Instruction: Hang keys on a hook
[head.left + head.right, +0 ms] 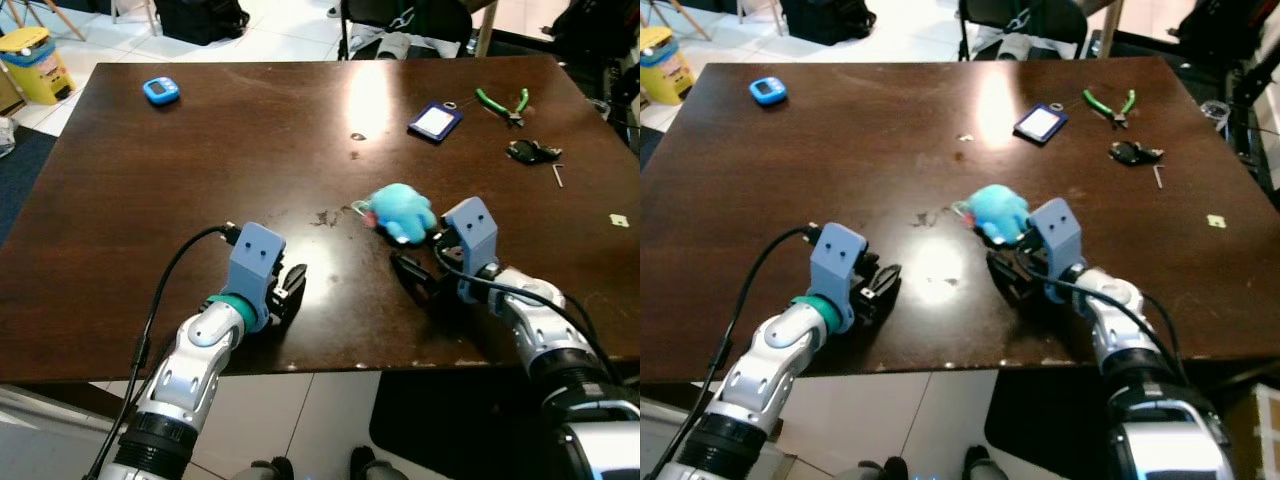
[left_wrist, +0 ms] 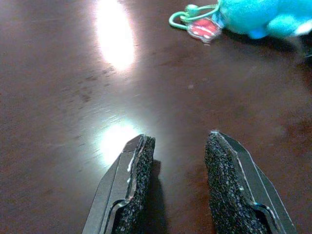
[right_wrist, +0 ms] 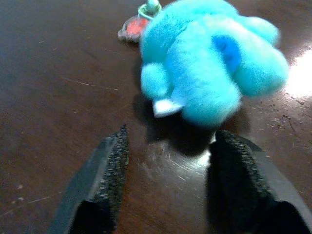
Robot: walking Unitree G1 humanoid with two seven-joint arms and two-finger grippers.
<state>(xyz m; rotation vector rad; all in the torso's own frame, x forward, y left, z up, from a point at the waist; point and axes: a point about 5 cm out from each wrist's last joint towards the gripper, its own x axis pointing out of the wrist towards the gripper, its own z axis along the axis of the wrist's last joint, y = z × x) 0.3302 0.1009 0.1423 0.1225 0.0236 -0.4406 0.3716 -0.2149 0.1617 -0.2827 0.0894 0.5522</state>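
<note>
So both arms are resting low on the desk [image 1: 120, 200] at its near edge. The left gripper [image 1: 290, 285] has its jaws parted with nothing but bare wood between them, and the right gripper [image 1: 415, 270] is also spread wide and empty, aimed straight at the blue plush keychain [image 1: 402, 211], which sits just ahead of its jaws and a bit toward the far side, not yet between them. From the left jaws the plush lies well off ahead and to the side. At the plush's end away from the right jaws there's a green ring [image 2: 187, 14] with a small red tag [image 2: 204, 29] lying flat on the wood; I can't make out actual keys on it. My guess is the plush is light and squishy, so it'll compress a lot and won't slip, and clamping across the fat body looks like the easy grab. The ring is the bit that has to go over a hook though, so it should be left dangling free. Further back sit a blue card holder [image 1: 435, 121], green pliers [image 1: 503, 102], a dark key bunch [image 1: 531, 151] and a small blue gadget [image 1: 160, 90].
</note>
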